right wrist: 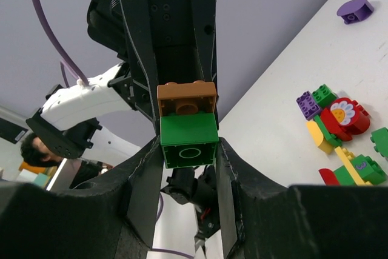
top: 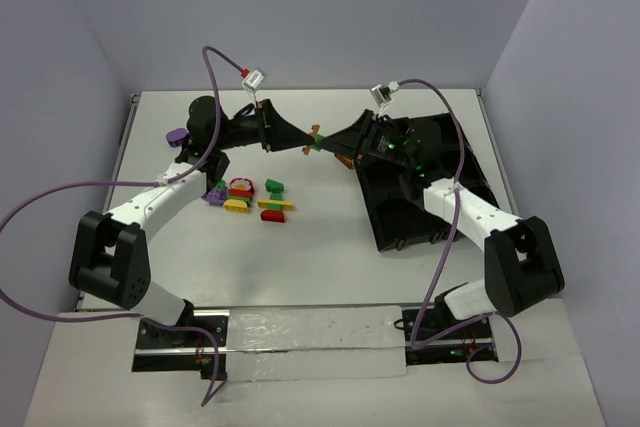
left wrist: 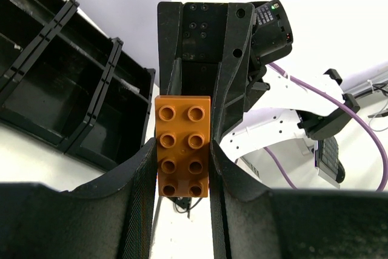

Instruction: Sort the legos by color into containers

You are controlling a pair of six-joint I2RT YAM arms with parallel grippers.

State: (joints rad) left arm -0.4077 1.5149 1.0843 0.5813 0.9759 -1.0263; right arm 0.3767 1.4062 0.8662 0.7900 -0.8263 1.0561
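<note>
An orange brick (left wrist: 183,147) with a green brick (right wrist: 189,141) stuck to its far side hangs in the air over the middle of the table (top: 300,277). My left gripper (top: 305,147) is shut on the orange brick (top: 316,134) from the left. From the right, my right gripper (top: 333,148) has its fingers against both sides of the green brick (top: 318,147). The black divided tray (top: 398,225) lies at the right, under the right arm. Several loose legos (top: 250,197) in red, yellow, green and purple lie left of centre.
A purple piece (top: 176,135) sits alone near the table's left edge. Purple cables loop from both arms. A white strip (top: 310,342) runs between the arm bases at the near edge. The tray's dividers (left wrist: 97,95) show in the left wrist view.
</note>
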